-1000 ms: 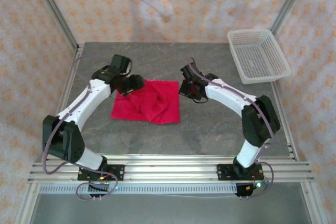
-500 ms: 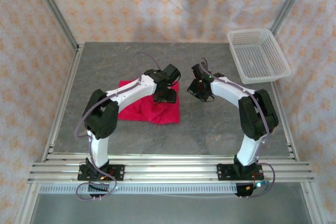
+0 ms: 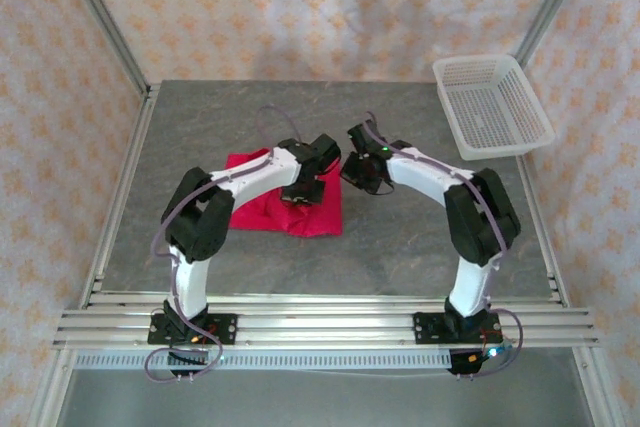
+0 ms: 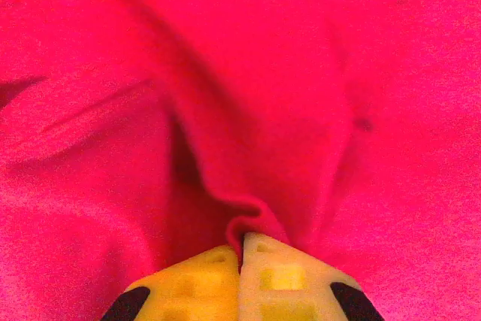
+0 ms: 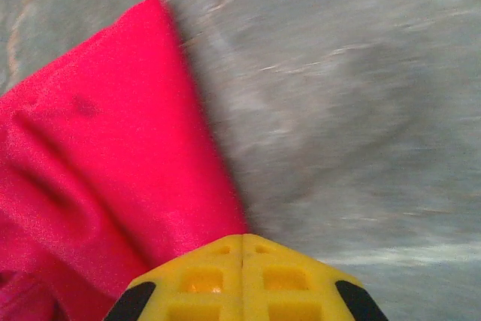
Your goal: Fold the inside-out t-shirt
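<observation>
A mottled grey, stone-look table (image 3: pixel 400 247) stands between pale walls (image 3: pixel 300 7) printed with orange flowers. A white perforated plastic basket (image 3: pixel 475 60) sits at its far right corner. The inside-out t-shirt (image 3: pixel 300 219), soft red cloth in a rumpled rectangle, lies mid-table. The left gripper (image 4: pixel 242 246) pinches a ridge of it, and the right gripper (image 5: pixel 242 240) is closed at its right edge.

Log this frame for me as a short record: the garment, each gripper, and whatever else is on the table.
garment: red t-shirt, rumpled, roughly square, mid-table
left gripper: shut, pinching a raised ridge of the cloth
right gripper: shut, at the shirt's right edge; whether it holds cloth is unclear
other: white basket at the far right corner of the table
</observation>
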Robot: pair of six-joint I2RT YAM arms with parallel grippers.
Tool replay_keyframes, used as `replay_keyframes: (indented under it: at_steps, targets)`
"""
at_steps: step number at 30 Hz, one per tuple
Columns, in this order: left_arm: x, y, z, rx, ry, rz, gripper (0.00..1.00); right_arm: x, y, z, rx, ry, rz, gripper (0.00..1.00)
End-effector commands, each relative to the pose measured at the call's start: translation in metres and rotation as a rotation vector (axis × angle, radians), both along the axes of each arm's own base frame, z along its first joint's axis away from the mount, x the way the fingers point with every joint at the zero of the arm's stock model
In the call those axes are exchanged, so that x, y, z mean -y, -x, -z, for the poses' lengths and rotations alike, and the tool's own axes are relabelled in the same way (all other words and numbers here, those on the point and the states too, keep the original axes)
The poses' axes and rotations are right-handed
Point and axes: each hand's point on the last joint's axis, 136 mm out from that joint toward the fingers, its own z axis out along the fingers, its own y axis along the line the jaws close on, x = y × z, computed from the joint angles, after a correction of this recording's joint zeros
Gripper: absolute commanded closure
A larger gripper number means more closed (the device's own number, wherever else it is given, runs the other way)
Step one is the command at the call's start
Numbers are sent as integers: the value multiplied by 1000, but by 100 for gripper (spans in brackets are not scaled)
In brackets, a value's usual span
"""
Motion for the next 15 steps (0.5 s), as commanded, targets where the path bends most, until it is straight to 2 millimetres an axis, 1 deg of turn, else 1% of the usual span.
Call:
replay_keyframes:
  at_steps: [1, 4, 7, 9, 11, 13, 15]
  targets:
    - [-38, -2, -35, 93, -7, -108, 100, -34, -10, 14, -5, -45, -12, 96]
    - [-64, 6, -42, 107, 7, -196, 100, -37, -11, 41, -66, -10, 1, 100]
    - [-97, 23, -46, 121, 6, -272, 100, -29, -8, 60, -99, 40, 20, 100]
    - [-120, 37, -46, 124, 7, -329, 100, -25, -6, 67, -107, 57, 26, 100]
    - [-145, 59, -39, 107, -7, -391, 100, -25, -4, 71, -114, 57, 21, 100]
    - [-163, 80, -32, 92, -14, -440, 100, -27, -4, 72, -122, 53, 14, 100]
    - [-174, 102, -23, 77, -14, -478, 100, -28, -5, 72, -123, 53, 9, 100]
